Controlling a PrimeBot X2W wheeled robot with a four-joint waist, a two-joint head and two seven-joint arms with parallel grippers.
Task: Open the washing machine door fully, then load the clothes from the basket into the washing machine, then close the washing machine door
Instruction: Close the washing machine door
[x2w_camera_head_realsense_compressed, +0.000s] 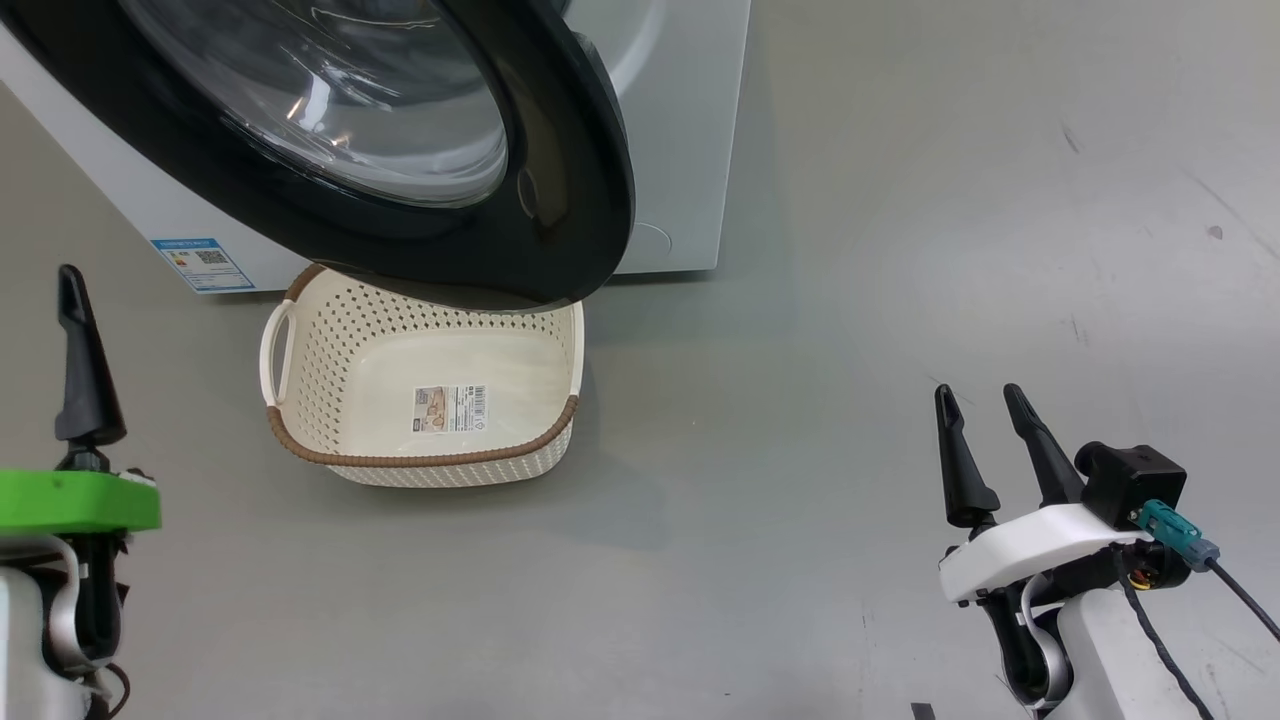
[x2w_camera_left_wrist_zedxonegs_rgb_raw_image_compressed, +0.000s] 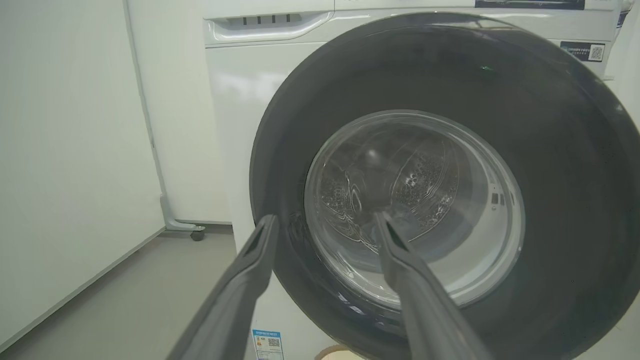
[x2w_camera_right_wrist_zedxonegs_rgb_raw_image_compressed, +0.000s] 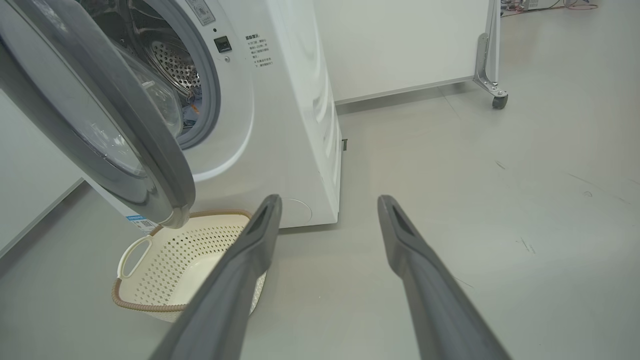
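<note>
door (x2w_camera_head_realsense_compressed: 570, 180) half open, over basket (x2w_camera_head_realsense_compressed: 330, 345) | basket on floor by washer (x2w_camera_head_realsense_compressed: 685, 150) | left gripper (x2w_camera_left_wrist_zedxonegs_rgb_raw_image_compressed: 325, 217) wide open, holding nothing | right gripper (x2w_camera_right_wrist_zedxonegs_rgb_raw_image_compressed: 330, 197) wide open, holding nothing

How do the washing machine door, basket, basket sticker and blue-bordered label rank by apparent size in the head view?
1. washing machine door, cropped by the frame
2. basket
3. blue-bordered label and sticker, about alike; left unranked
</note>
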